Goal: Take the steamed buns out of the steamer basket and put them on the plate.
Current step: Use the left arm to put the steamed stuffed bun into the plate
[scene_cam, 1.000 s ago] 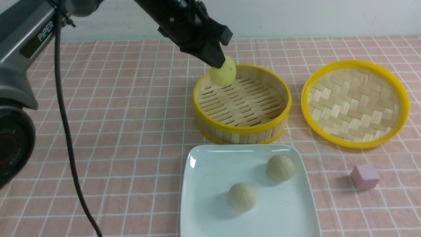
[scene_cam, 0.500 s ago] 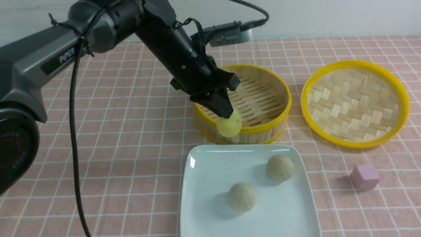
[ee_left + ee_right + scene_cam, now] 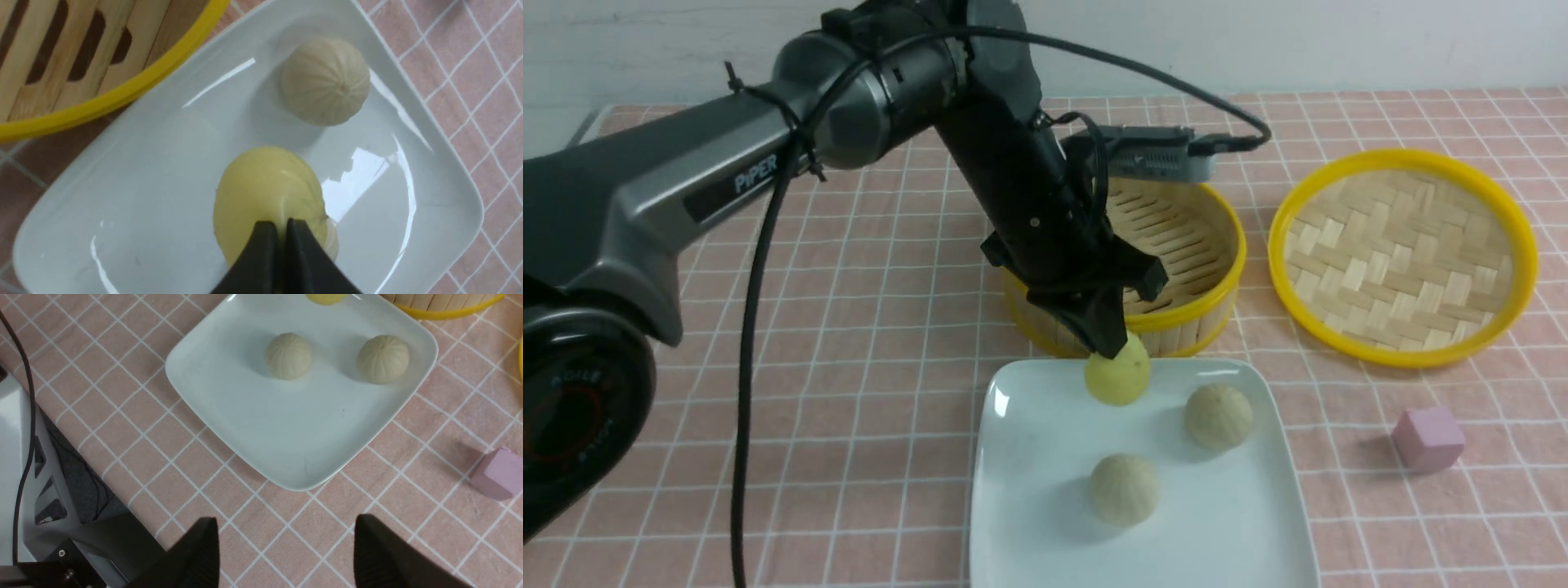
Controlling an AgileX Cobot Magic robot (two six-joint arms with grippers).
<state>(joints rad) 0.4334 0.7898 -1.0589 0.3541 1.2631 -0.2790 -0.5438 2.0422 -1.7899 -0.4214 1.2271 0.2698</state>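
My left gripper [image 3: 1112, 347] is shut on the pale yellow steamed bun [image 3: 1118, 376], pinching its top, and holds it over the far edge of the white plate [image 3: 1029, 457]. In the left wrist view the yellow bun [image 3: 265, 192] hangs from the closed tips just above the plate's surface [image 3: 163, 163]. Two beige ridged buns [image 3: 1218, 416] [image 3: 1125, 488] lie on the plate. The bamboo steamer basket [image 3: 1176, 245] behind the plate shows only its bare slat floor. My right gripper [image 3: 286, 531] stands open above the cloth near the plate's front corner, out of the front view.
The shallow woven lid [image 3: 1405, 255] lies to the right of the basket. A small pink cube [image 3: 1427, 439] sits on the checked cloth right of the plate. The left arm [image 3: 849, 147] reaches across from the left over the basket's near rim.
My left gripper carried the yellow bun out of the steamer basket, over its near rim and down toward me, to the plate's far edge. The two beige buns stayed put.
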